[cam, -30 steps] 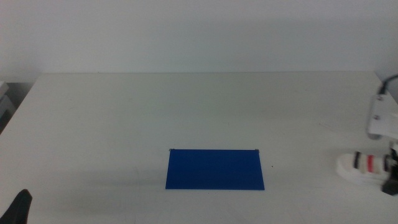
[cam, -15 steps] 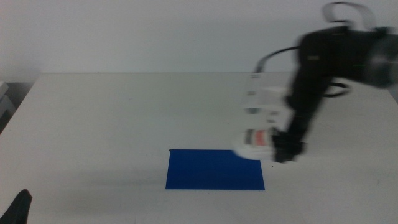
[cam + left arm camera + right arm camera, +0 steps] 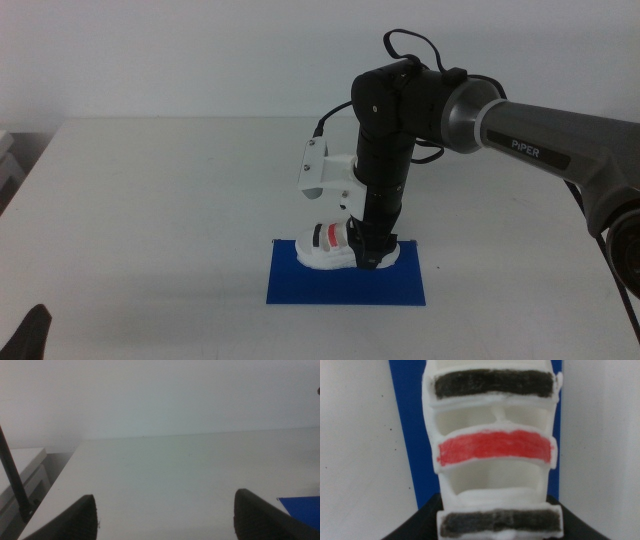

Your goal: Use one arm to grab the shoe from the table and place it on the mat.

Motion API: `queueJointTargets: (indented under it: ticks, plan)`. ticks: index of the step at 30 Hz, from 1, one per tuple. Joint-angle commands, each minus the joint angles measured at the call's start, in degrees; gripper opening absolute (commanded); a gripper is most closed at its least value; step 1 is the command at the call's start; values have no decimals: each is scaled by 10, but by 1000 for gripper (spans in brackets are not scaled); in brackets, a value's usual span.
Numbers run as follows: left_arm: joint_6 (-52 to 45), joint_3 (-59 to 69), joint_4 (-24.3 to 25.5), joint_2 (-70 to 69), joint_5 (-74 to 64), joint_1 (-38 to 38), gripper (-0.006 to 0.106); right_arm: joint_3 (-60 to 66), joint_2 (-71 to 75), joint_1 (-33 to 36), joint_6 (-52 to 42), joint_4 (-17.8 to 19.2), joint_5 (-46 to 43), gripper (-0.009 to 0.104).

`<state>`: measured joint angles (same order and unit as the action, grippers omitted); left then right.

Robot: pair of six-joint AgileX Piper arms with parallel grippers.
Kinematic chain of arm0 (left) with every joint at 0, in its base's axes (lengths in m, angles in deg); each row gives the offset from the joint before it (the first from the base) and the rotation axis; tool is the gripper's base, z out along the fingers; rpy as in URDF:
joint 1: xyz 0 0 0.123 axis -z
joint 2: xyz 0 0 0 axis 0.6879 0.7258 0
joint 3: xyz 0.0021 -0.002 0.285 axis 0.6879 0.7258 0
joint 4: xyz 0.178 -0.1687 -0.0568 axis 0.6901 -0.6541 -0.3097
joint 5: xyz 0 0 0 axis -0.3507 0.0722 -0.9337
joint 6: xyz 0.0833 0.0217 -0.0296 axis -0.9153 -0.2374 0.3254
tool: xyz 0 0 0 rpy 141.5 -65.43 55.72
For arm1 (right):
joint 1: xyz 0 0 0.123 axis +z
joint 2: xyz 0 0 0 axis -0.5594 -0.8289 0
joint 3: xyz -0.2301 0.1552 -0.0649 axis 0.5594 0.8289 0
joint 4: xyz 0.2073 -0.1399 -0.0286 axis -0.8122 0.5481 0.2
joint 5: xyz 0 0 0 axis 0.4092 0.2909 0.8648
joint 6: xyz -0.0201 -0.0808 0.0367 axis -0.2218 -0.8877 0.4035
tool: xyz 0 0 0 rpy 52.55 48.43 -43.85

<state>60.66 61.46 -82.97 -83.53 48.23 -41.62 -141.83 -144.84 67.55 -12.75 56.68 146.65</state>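
Observation:
The white shoe (image 3: 333, 246), with black and red straps, is at the far edge of the blue mat (image 3: 300, 286), toe pointing left. My right gripper (image 3: 376, 254) is shut on its heel end, and the black arm (image 3: 400, 110) comes down from above. In the right wrist view the shoe (image 3: 495, 447) fills the frame over the mat (image 3: 405, 410), with dark jaws on both sides of the heel. I cannot tell whether the sole rests fully on the mat. My left gripper (image 3: 30, 338) waits at the bottom left corner, open (image 3: 165, 494).
The white table (image 3: 150, 180) stretches all around the mat, with a plain wall behind it. A grey-white unit (image 3: 20, 470) stands past the table's left edge. A corner of the mat (image 3: 302, 507) shows in the left wrist view.
The right arm has carried the shoe from the table's right side leftward and lowered it to the mat. The left gripper has stayed put.

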Motion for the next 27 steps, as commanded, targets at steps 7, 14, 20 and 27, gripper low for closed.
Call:
queueJointTargets:
  ticks: [7, 14, 20, 27]
  plan:
    - [3, 4, -5, -8, 47, 2, 94, -20, 31, 0, -100, 0, -18, -4]
    - [3, 4, -5, -8, 47, 2, 94, -20, 19, -1, -108, -8, -22, -4]
    - [3, 4, -5, -8, 47, 2, 94, -20, 17, -1, -108, -20, -22, -4]
    - [3, 4, -5, -8, 47, 2, 94, -18, -2, -1, -83, -31, -21, 0]
